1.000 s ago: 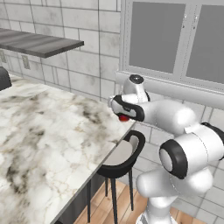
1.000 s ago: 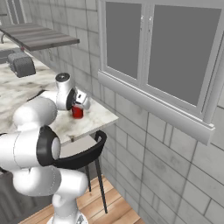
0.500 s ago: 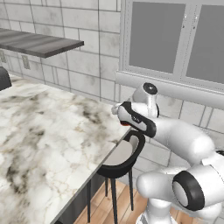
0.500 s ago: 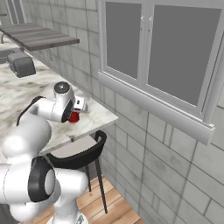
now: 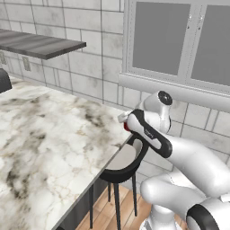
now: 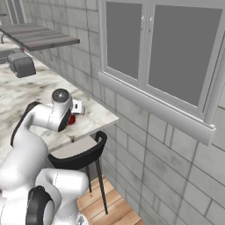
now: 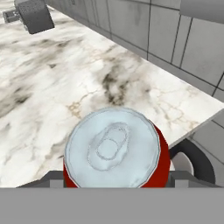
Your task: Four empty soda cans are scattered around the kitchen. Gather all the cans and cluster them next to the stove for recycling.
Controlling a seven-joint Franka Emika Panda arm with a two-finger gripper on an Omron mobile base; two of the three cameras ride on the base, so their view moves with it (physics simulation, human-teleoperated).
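- Gripping a red soda can [image 7: 114, 151] from both sides, the tool [image 7: 114, 177] has clenched on it.
- Can is above the marble bench [image 7: 61, 83], near its corner.

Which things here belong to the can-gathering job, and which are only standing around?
Belonging to the job:
- red soda can, between the gripper fingers
- marble counter it is held above

Standing around:
- toaster
- black chair
- wall shelf
- window

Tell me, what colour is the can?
The can is red with a silver top, best seen in the hand view.
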